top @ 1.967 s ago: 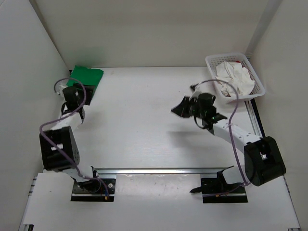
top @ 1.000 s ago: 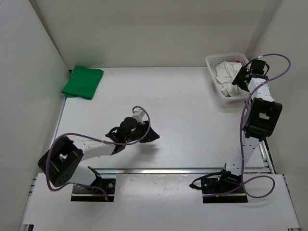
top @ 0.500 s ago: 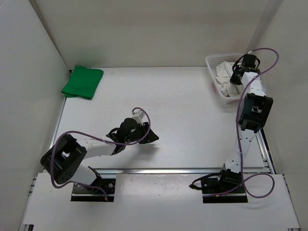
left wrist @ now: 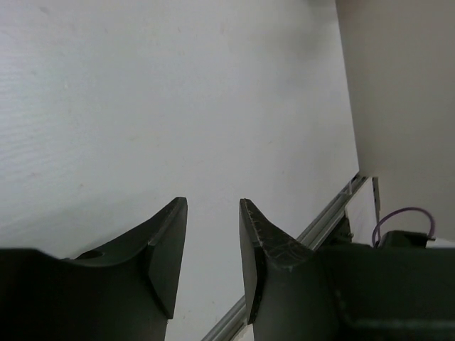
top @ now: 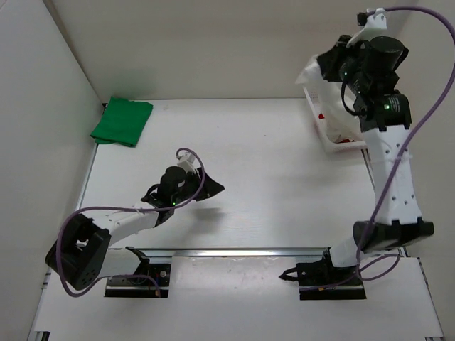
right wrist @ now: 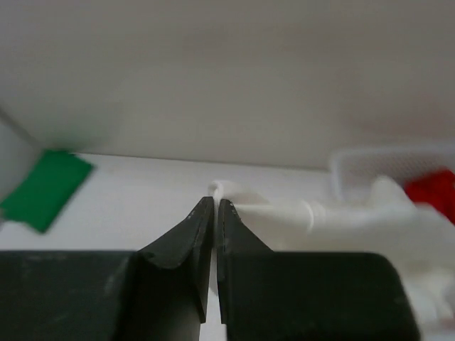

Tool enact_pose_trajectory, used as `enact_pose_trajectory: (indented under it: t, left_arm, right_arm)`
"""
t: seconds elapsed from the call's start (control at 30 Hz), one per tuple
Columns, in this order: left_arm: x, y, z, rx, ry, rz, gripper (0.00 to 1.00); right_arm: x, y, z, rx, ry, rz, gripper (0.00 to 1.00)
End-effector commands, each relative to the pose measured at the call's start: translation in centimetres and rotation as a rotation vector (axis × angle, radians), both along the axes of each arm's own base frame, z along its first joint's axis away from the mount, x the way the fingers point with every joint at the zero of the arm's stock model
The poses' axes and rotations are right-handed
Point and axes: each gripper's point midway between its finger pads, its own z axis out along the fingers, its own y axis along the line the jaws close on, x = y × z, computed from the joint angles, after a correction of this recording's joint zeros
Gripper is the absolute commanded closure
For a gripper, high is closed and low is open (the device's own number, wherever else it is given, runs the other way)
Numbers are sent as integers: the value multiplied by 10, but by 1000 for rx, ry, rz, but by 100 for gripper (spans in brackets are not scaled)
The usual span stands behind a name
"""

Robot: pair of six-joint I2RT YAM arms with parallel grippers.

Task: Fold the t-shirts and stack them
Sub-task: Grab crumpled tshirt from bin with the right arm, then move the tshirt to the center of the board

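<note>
My right gripper (top: 324, 65) is raised above the white mesh basket (top: 329, 147) at the back right. It is shut on an edge of the white t-shirt (top: 331, 108), which hangs stretched from it down into the basket. In the right wrist view the fingers (right wrist: 215, 202) pinch white cloth (right wrist: 341, 215). The red t-shirt (right wrist: 431, 188) lies in the basket, with bits of it showing in the top view (top: 344, 141). The green t-shirt (top: 122, 121) lies folded at the back left corner, also in the right wrist view (right wrist: 45, 188). My left gripper (top: 206, 189) is open and empty over the bare table (left wrist: 213, 206).
White walls close in the table at the back and both sides. A metal rail (top: 242, 251) runs along the near edge, also in the left wrist view (left wrist: 330, 213). The basket rim (right wrist: 377, 156) stands against the right wall.
</note>
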Motion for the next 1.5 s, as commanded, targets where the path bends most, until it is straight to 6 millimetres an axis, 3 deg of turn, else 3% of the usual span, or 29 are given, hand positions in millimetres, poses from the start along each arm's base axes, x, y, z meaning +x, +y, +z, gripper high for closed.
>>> enact_pose_trajectory:
  t: [0.0, 0.07, 0.1, 0.23, 0.27, 0.33, 0.4, 0.43, 0.5, 0.53, 0.57, 0.63, 0.67, 0.7, 0.73, 0.77, 0.83, 0.87, 0.93, 1.0, 1.03, 1.1, 1.13, 1.17, 1.23, 1.27, 1.33, 1.4, 1.47]
  left_arm:
    - [9, 23, 7, -26, 5, 64, 55]
    - [9, 36, 7, -30, 9, 97, 54]
    - [14, 44, 9, -47, 13, 119, 54]
    - [22, 82, 8, -56, 21, 227, 53]
    - [23, 89, 12, -67, 10, 246, 53]
    - [25, 102, 14, -68, -3, 284, 53]
    - [25, 110, 17, -60, -17, 304, 51]
    - [25, 115, 14, -50, -13, 318, 53]
    - [27, 120, 14, -33, -21, 333, 50]
    - [25, 118, 12, -30, -13, 323, 50]
    - [23, 115, 10, -27, -17, 311, 50]
    - [23, 110, 7, -20, -15, 311, 49]
    - [21, 104, 4, -12, -7, 295, 48]
    - [19, 99, -6, 4, 6, 285, 46]
    - [19, 98, -5, 0, 10, 285, 46]
    - [20, 99, -5, -3, 4, 288, 47]
    - [19, 98, -7, -6, 10, 285, 47]
    - [17, 96, -7, 1, 14, 274, 48]
    - [15, 97, -9, 14, 9, 279, 47]
    - [12, 98, -14, 24, 13, 281, 46]
    - [9, 96, -16, 22, 16, 272, 47]
    - [7, 95, -21, 24, 28, 265, 46]
    - [7, 96, -22, 27, 36, 265, 47]
    - [7, 95, -25, 33, 41, 259, 46]
    - [7, 98, -29, 33, 54, 270, 46]
    - [8, 99, -28, 31, 54, 274, 47]
    - [7, 101, -30, 21, 61, 275, 46]
    - [8, 103, -32, 13, 78, 276, 46]
    - [6, 101, -39, 22, 98, 267, 47]
  right_arm:
    - [-60, 76, 84, 42, -212, 267, 100]
    - [-97, 119, 123, 46, -313, 395, 100]
    - [-113, 125, 143, 56, -363, 429, 100]
    - [-151, 147, 165, 145, -401, 667, 100]
    - [-146, 143, 156, 185, -365, 675, 100]
    - [-165, 145, 162, 209, -401, 815, 100]
    - [-150, 131, 134, 270, -315, 831, 100]
    - [-158, 130, 135, 258, -343, 871, 100]
    - [-150, 123, 98, 324, -260, 897, 100]
    - [-134, 105, 75, 319, -232, 839, 100]
    - [-134, 100, 66, 319, -220, 818, 100]
    - [-114, 76, -4, 376, -104, 715, 99]
    - [-116, 61, -12, 362, -122, 699, 100]
    - [-102, 18, -95, 449, -1, 530, 100]
    - [-99, 15, -96, 455, 1, 505, 100]
    - [-87, -7, -133, 496, 69, 392, 100]
    - [-69, -25, -180, 493, 184, 281, 100]
    - [-63, -28, -197, 484, 256, 249, 100]
    - [-46, -37, -211, 408, 321, 124, 93]
    - [-40, -22, -195, 262, 300, 70, 61]
    - [-40, -27, -195, 212, 310, -7, 49]
    - [-52, 14, -196, 136, 328, 45, 45]
    - [-58, 25, -197, 116, 329, 47, 49]
    - [-69, 53, -201, 86, 331, 88, 52]
    - [-100, 124, -233, 58, 378, 232, 70]
    - [-107, 139, -248, 77, 398, 254, 84]
    - [-132, 197, -271, 66, 435, 390, 98]
    - [-140, 228, -287, 23, 461, 443, 100]
    - [-135, 252, -287, -39, 465, 445, 90]
